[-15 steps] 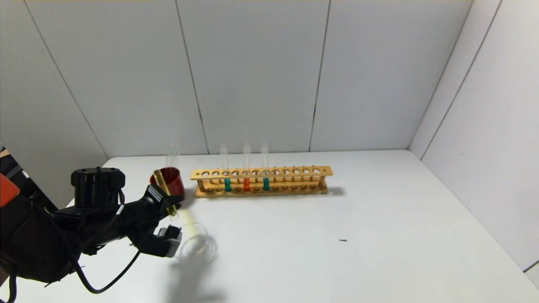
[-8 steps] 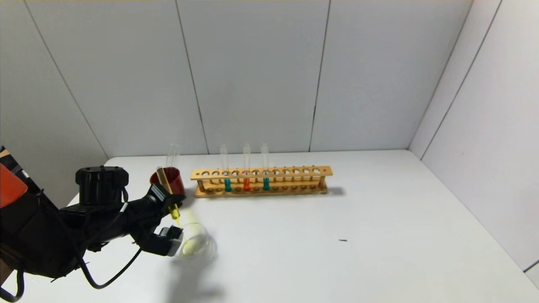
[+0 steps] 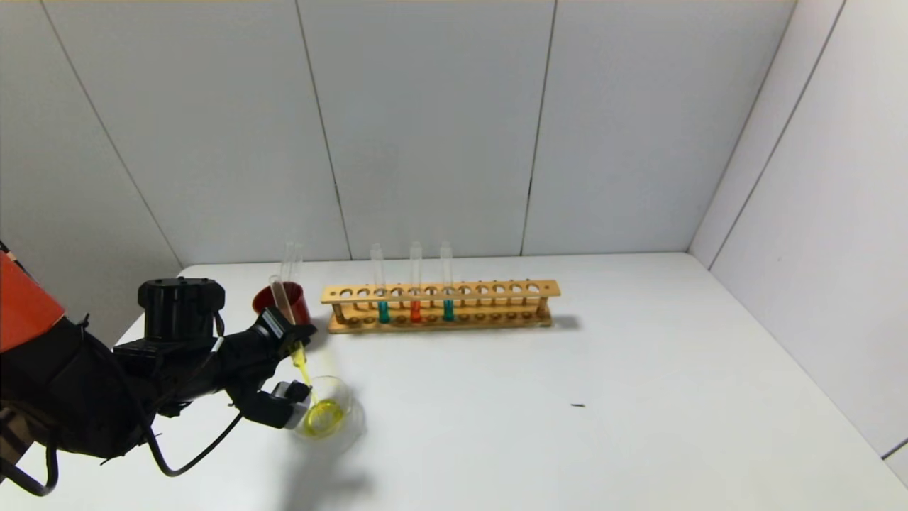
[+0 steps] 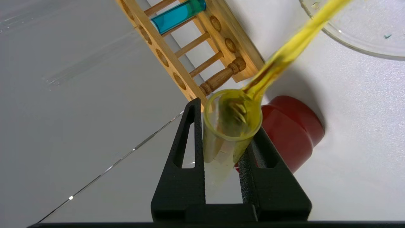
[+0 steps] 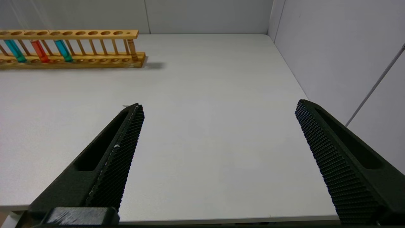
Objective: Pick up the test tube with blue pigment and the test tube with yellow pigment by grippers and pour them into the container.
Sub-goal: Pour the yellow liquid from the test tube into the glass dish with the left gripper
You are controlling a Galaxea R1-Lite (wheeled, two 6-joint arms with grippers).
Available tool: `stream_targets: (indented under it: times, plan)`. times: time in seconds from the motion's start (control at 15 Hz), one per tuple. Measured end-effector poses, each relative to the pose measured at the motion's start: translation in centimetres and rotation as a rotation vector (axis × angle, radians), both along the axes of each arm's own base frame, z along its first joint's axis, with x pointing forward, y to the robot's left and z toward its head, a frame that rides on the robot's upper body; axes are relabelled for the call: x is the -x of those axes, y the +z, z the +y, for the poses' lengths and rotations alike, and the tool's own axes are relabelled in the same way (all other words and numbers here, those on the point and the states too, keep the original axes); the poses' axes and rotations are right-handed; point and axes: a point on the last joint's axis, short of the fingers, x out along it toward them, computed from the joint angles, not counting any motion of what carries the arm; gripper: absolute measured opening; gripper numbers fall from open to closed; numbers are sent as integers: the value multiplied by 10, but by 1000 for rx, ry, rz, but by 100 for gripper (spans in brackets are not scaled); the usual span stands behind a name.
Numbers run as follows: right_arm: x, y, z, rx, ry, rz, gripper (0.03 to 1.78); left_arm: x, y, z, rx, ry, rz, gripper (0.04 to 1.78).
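Observation:
My left gripper (image 3: 289,341) is shut on the test tube with yellow pigment (image 3: 279,294), which it holds tilted with the mouth down over the container (image 3: 347,426), a clear glass dish. A yellow stream runs from the tube into the dish, where a yellow pool lies. In the left wrist view the tube (image 4: 232,126) sits between the black fingers (image 4: 186,152), and the dish rim (image 4: 348,47) is beyond. Two teal-blue tubes (image 3: 383,311) (image 3: 448,309) stand in the wooden rack (image 3: 496,291). My right gripper (image 5: 218,106) is open and empty over the table's near right edge.
A dark red cup (image 3: 284,304) with empty clear tubes (image 3: 291,259) stands just behind my left gripper, left of the rack. An orange-liquid tube (image 3: 416,311) stands between the teal ones. A small dark speck (image 3: 578,405) lies on the white table. Walls close in behind and on the right.
The left gripper has tipped the yellow tube further, mouth down. The liquid has run down the tube and now streams into the dish, which now holds a yellow pool.

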Motion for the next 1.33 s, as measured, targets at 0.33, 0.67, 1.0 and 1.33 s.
stream_targets:
  times: [0.33, 0.67, 1.0, 1.33]
  plan:
    - [0, 0, 0, 0, 0, 0, 175, -1, 0, -1, -32, -22, -17, 34]
    - [0, 0, 0, 0, 0, 0, 175, -2, 3, -1, -84, -54, -72, 34]
    - [0, 0, 0, -1, 0, 0, 175, 1, 8, 0, -104, -69, -113, 34]
    - [0, 0, 0, 0, 0, 0, 175, 1, 18, -1, -142, -115, -207, 34]
